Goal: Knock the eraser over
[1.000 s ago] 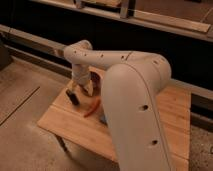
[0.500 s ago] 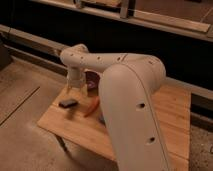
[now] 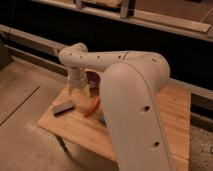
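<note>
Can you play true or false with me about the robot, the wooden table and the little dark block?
1. The eraser is lying flat on the wooden table. True.
2. The robot's hand is squeezing the eraser. False: the hand is up above the table's far edge, and the eraser lies apart from it, nearer the left corner.
3. A red-orange stick lies on the table to the right of the eraser. True.
4. The eraser has dropped onto the floor. False: it is on the tabletop.
5. The robot's big white arm covers part of the table. True.
</note>
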Tool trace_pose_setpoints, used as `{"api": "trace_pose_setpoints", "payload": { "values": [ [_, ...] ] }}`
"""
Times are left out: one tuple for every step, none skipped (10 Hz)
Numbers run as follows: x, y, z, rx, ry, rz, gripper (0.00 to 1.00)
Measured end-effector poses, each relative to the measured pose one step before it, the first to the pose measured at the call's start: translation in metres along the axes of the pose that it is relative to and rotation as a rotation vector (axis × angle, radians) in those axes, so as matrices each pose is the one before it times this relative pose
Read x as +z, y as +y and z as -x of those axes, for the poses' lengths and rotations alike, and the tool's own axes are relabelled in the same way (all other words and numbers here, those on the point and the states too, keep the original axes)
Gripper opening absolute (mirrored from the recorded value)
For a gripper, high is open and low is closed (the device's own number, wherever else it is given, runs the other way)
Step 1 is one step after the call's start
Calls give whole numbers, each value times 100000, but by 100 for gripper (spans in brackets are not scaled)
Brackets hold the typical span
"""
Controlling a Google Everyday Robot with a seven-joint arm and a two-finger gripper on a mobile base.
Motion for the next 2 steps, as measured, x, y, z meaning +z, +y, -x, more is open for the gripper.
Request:
{"api": "trace_pose_setpoints", "payload": {
  "values": [
    [-965,-535,48,190,-1510,-728,65],
    [32,34,25,-8,-112,125,65]
  ]
}}
